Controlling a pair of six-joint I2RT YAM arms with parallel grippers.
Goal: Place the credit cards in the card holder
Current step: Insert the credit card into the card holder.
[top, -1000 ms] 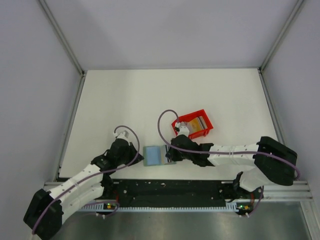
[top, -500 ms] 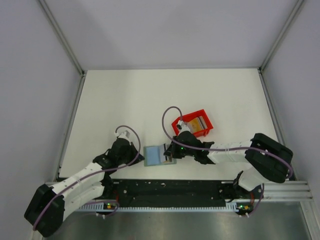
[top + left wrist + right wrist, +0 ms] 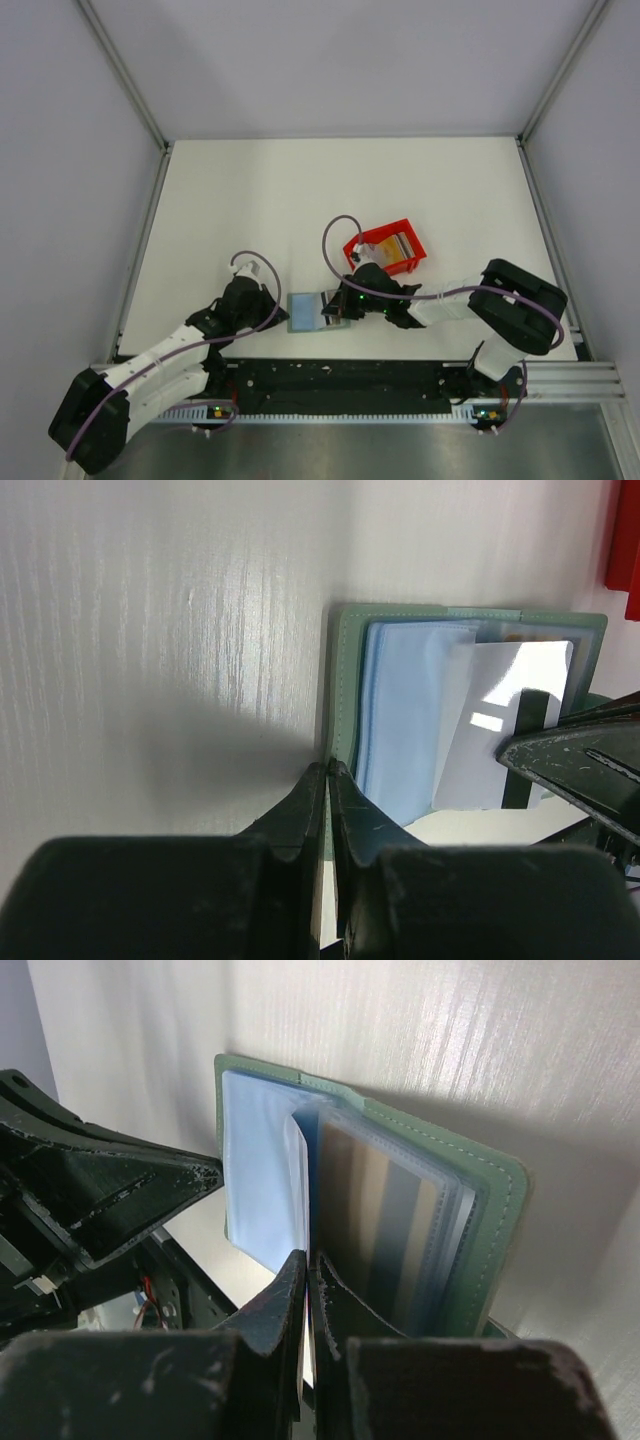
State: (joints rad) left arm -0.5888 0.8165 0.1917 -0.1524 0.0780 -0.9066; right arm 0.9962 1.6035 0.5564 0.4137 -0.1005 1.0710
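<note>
The card holder [image 3: 303, 312] lies open near the table's front edge, grey-green outside [image 3: 343, 680] and pale blue inside [image 3: 255, 1180]. My left gripper [image 3: 284, 314] is shut on its left edge [image 3: 328, 769]. From the right, my right gripper [image 3: 333, 309] reaches over the holder, shut [image 3: 308, 1257] on a whitish credit card [image 3: 485, 735] that stands among the clear sleeves. A striped tan and dark card [image 3: 390, 1210] sits in a sleeve beside it. More credit cards [image 3: 391, 246] lie in the red bin.
The red bin [image 3: 408, 230] stands just behind the right gripper. The metal rail [image 3: 350, 380] with both arm bases runs close in front of the holder. White tabletop [image 3: 300, 200] stretches back to the walls.
My right gripper has moved only slightly with the card, still over the right part of the holder. The left gripper has closed on the holder's left edge.
</note>
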